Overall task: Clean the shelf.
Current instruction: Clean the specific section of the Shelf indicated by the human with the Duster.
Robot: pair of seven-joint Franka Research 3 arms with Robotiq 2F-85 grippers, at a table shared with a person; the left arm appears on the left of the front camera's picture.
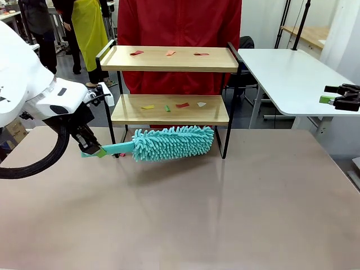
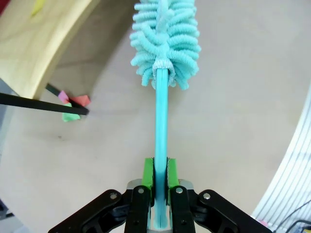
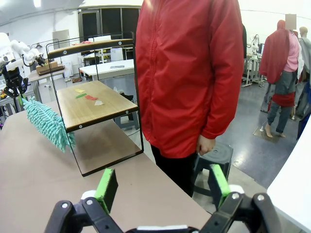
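A: Where is the shelf, and how will it take a sweep?

B: The shelf (image 1: pixel 225 61) stands at the far middle of the surface (image 1: pixel 225 214), just in front of a person (image 1: pixel 180 22) in a red jacket. With two light wooden boards in a thin black frame, I judge it stiff but light, so a hard push may slide or tip it. To steady it, take a raised side rail or a leg, not a board.

A: And the hands?

B: The left hand (image 2: pixel 160 175) is clamped on the handle end of a teal duster (image 1: pixel 171 142). Its soft, fluffy head lies low, below the lower board. The right hand (image 3: pixel 163 185) is spread wide and holds nothing, off to the right.

A: Anything hard to make out?

B: Small paper scraps (image 1: pixel 170 53) lie on both boards, and more by a leg. The rear legs are partly hidden by the boards. I cannot tell whether the head touches the surface.
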